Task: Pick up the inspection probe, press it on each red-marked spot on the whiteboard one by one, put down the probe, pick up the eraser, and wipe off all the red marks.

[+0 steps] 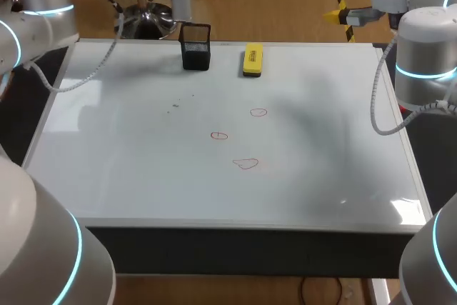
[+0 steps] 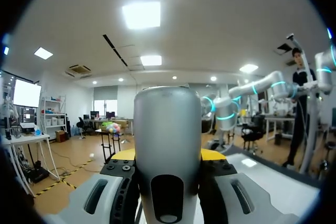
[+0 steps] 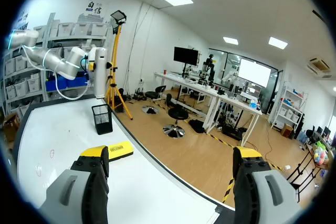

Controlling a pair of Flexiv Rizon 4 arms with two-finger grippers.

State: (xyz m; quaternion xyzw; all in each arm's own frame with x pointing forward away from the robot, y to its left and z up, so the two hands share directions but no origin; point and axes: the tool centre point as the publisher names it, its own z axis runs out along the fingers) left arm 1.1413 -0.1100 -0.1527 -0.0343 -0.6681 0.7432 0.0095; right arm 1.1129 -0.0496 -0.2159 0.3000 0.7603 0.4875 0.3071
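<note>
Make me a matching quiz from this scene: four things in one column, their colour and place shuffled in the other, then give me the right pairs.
Things
1. mesh cup
2. eraser
3. marks
4. probe

Colour and place
A. red, drawn near the middle of the whiteboard
B. grey, held between the fingers of the left end effector
C. black, standing upright near the whiteboard's far edge
D. yellow, lying flat near the whiteboard's far edge

Pairs: 1-C, 2-D, 3-A, 4-B
</note>
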